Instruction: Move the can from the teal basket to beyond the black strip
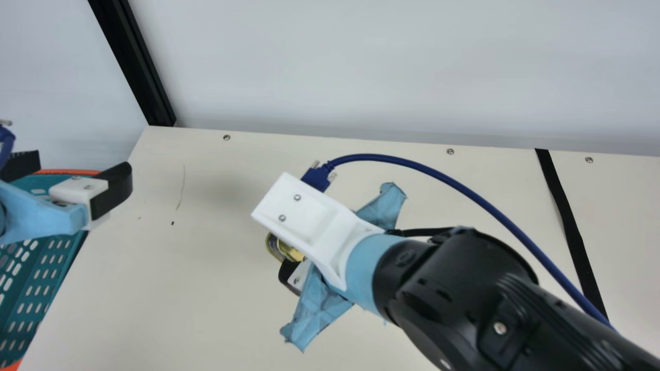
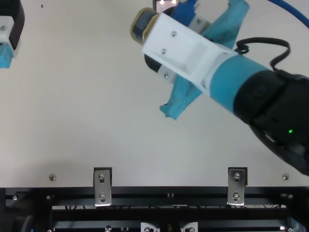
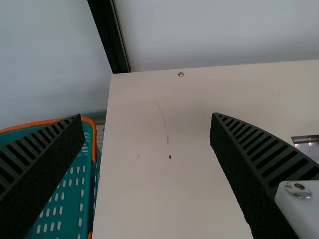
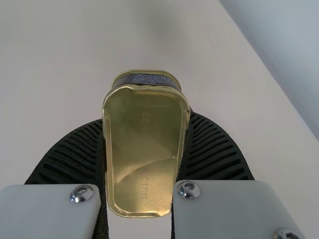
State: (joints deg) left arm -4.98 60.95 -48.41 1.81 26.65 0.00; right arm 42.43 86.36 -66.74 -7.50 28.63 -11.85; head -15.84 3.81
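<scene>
"So, what about the right gripper (image 2: 159, 37)?"

"Closed down to the width of the can (image 4: 147, 149), gripping both flanks between ribbed black fingers (image 4: 79, 154). Well apart from the teal basket (image 1: 44, 278), out over the cream table (image 1: 196, 309), on the basket side of the black strip (image 1: 572, 226). How high above the surface? Cannot tell."

"And pointing which way?"

"Long axis along the reach of the fingers, one rounded end poking out past the tips, the other back toward the wrist. Flat gold face turned to the wrist camera, with a bit of dark label (image 4: 149, 78) at the outer end. In the top view, peeking out past the white mount (image 2: 186, 50)."

"Any room back toward the basket?"

"Plenty: a broad span of tabletop, right from the basket's inner side to the can. Side edge of the table close beside the basket; far edge running off from the corner near it, along the pale wall (image 1: 392, 77)."

"And on the strip's side?"

"Farther from the basket than the can, with more tabletop beyond. Blue cable (image 1: 464, 190) arching that way, crossing the strip in the main view."

"Left gripper (image 1: 80, 167)?"

"Spread wide, holding nothing, near the basket's orange rim (image 1: 67, 171)."
</scene>
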